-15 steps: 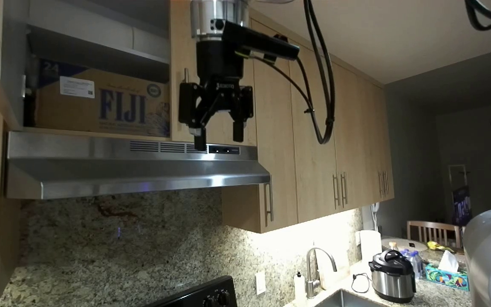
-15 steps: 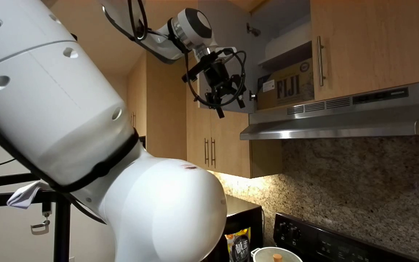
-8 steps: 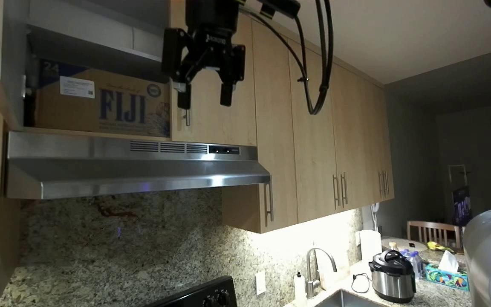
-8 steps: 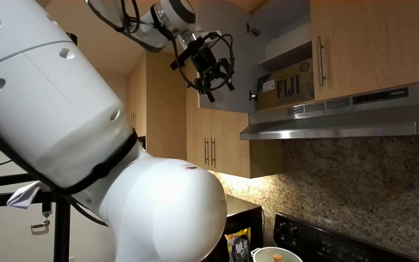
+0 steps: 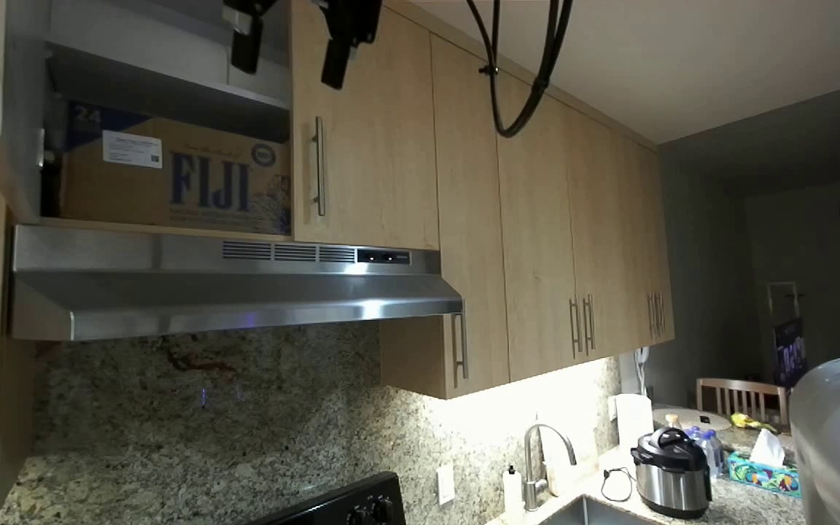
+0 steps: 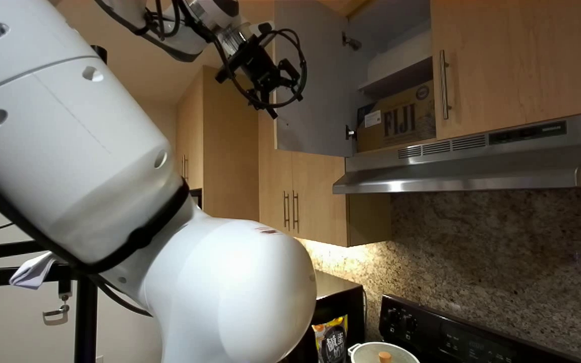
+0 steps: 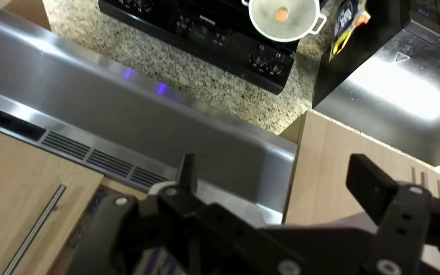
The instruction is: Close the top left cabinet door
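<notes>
Top left door wide open; gripper up high, fingers spread

Door: hung on the left side of the cabinet, above the hood. Hinges visible. Panel swung out to the near side, grey inner face showing in both exterior views.

Gripper: fingers well apart, clear gap between them in the wrist view. In an exterior view the arm fills much of the left, and the gripper overlaps the door's free edge; cannot tell whether they touch.

Cabinet: a shelf across it, a Fiji box on the floor below. Right door closed, its handle upright near the left edge.

Farther right: tall doors, closed. Beneath them a faucet at the far side of the sink. Cooker on the counter to the right, tissue box just beside it.

Below the hood: stove, a lidded pot on it, colourful packet near the pot's left.
</notes>
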